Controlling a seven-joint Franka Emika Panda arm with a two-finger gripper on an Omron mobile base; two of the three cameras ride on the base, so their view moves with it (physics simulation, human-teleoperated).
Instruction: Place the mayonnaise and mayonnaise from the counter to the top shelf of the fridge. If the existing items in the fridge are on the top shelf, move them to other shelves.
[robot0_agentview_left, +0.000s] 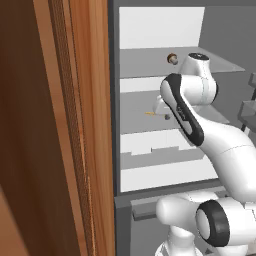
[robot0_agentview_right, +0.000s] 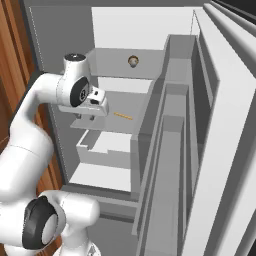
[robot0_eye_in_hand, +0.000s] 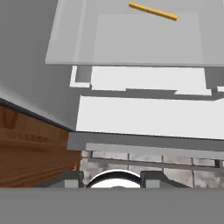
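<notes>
As I reached into the fridge (robot0_agentview_right: 60, 30), finger spacing unreadable: orange sliver (robot0_eye_in_hand: 153, 11), thin, light, stiff; I judged an edge pinch across its width best.

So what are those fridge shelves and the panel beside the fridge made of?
The top shelf looks like thin frosted plastic or glass: pale grey, and in the hand view the white drawer fronts show through a similar shelf. The tall panel on the fridge's left looks like wood with a smooth finish, judging by its brown streaked grain. It is all rendered, so this is only how it looks.
</notes>
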